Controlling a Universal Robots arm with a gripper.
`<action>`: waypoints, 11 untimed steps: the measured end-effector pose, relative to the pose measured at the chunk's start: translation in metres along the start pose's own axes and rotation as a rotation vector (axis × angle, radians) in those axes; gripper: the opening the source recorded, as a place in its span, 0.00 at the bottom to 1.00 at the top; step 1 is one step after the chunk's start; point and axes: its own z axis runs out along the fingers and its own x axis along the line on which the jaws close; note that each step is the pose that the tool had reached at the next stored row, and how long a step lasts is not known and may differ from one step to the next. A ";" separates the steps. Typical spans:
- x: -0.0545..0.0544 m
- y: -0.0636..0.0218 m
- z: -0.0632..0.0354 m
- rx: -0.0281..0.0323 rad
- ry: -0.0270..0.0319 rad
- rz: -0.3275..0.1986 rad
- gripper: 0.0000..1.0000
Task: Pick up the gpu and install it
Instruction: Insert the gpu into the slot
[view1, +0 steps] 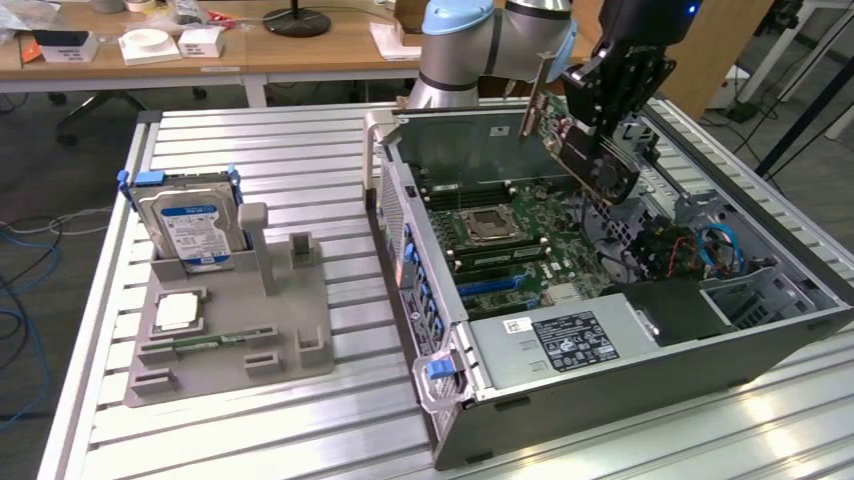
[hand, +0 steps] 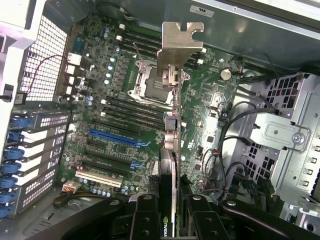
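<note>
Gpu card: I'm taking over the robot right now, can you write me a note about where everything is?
End effector: shut on the gpu, holding it tilted in the air over the open computer case.
Done: gpu is picked up, above the motherboard.
Left: gpu not yet in any slot; the blue slot is bare.

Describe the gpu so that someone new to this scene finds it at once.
Find the open computer case on the exterior view's right. Above its motherboard the arm's end effector grips the gpu, tilted in the air. It is a thin green card with a black cooler and silver bracket, unlike the boxy blue-labelled hard drive outside the case.
</note>
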 end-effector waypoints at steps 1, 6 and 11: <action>0.000 0.0000 0.0000 0.0000 0.0000 -0.001 0.26; -0.001 -0.0002 0.0000 -0.0001 -0.0001 -0.008 0.26; -0.002 -0.0005 0.0000 -0.0002 -0.0002 -0.015 0.26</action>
